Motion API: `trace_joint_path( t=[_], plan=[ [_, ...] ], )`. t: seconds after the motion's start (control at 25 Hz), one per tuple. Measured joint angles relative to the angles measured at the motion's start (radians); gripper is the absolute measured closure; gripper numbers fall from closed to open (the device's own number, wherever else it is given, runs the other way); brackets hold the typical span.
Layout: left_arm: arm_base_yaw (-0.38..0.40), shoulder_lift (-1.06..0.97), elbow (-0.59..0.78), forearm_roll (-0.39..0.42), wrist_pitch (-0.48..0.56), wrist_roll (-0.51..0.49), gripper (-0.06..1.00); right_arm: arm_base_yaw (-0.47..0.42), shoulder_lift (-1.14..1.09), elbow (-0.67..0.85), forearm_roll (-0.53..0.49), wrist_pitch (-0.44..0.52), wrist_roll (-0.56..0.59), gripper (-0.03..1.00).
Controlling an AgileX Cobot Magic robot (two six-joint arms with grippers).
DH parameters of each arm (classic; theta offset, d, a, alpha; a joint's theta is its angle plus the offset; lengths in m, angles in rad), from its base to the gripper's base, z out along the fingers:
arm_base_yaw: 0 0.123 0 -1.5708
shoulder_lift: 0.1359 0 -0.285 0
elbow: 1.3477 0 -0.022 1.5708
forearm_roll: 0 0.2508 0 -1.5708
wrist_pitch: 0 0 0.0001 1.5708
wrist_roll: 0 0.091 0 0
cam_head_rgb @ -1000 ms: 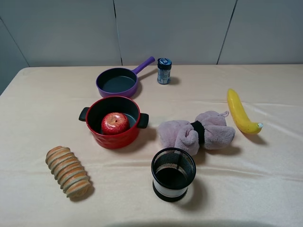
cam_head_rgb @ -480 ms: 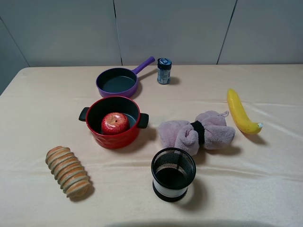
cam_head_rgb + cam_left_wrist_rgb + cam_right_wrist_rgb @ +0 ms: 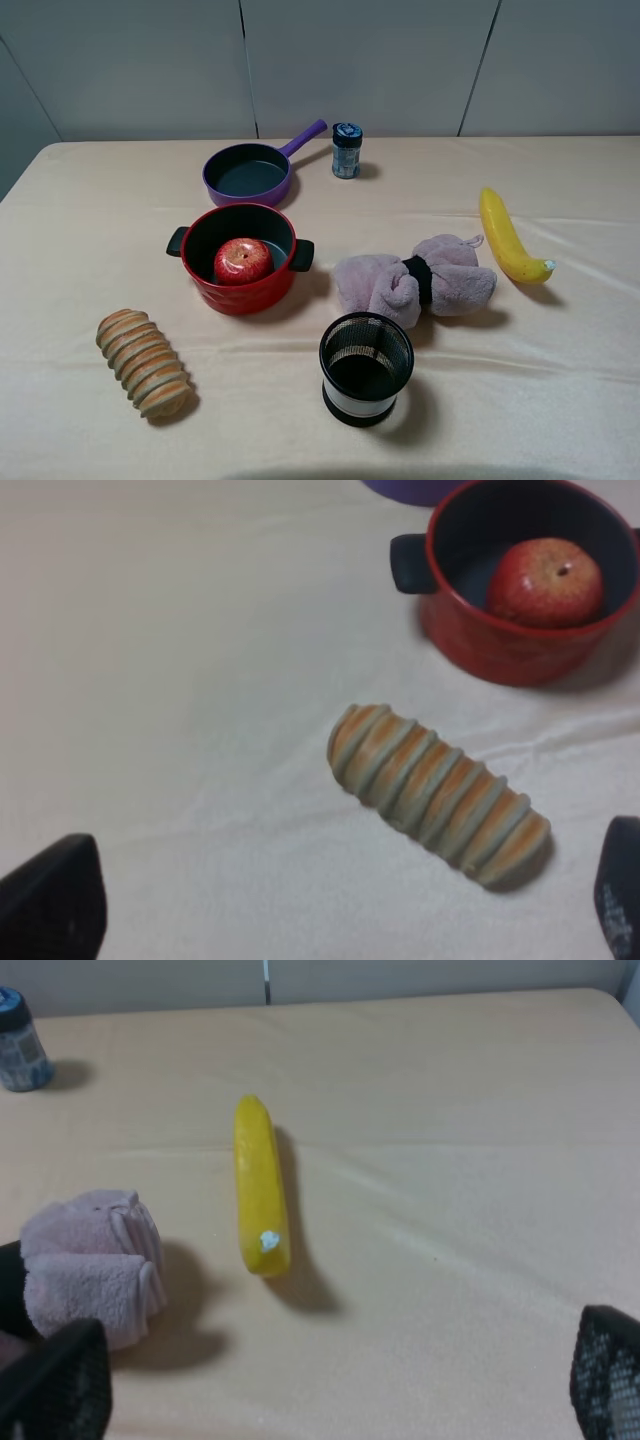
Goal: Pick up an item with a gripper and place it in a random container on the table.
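The red apple (image 3: pixel 243 260) lies inside the round red pot (image 3: pixel 222 291) with black side handles, left of the middle of the beige table (image 3: pixel 560 380). The left wrist view shows the apple (image 3: pixel 545 581) in the pot (image 3: pixel 500 645) too. Neither arm shows in the high view. My left gripper (image 3: pixel 340 905) is open and empty, its fingertips (image 3: pixel 55 900) at the picture's corners, back from the pot. My right gripper (image 3: pixel 335 1385) is open and empty, its fingertips (image 3: pixel 60 1380) wide apart, near the banana.
A striped bread loaf (image 3: pixel 143 362) lies at the front left, also in the left wrist view (image 3: pixel 440 793). A black mesh cup (image 3: pixel 366 367), a pink plush towel (image 3: pixel 415 280), a yellow banana (image 3: pixel 508 237), a purple pan (image 3: pixel 250 173) and a small blue jar (image 3: pixel 346 150) stand around.
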Motion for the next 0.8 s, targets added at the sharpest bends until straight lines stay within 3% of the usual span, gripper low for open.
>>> trace_joint_path(
  t=[0.24,0.8],
  plan=[
    [0.0,0.0,0.064,-0.016,-0.074,0.063,-0.05,0.0,0.0,0.0,0.0,0.0,0.0,0.27],
    [0.0,-0.047,0.084,0.012,-0.093,0.071,-0.05,0.0,0.0,0.0,0.0,0.0,0.0,0.27]
  ],
)
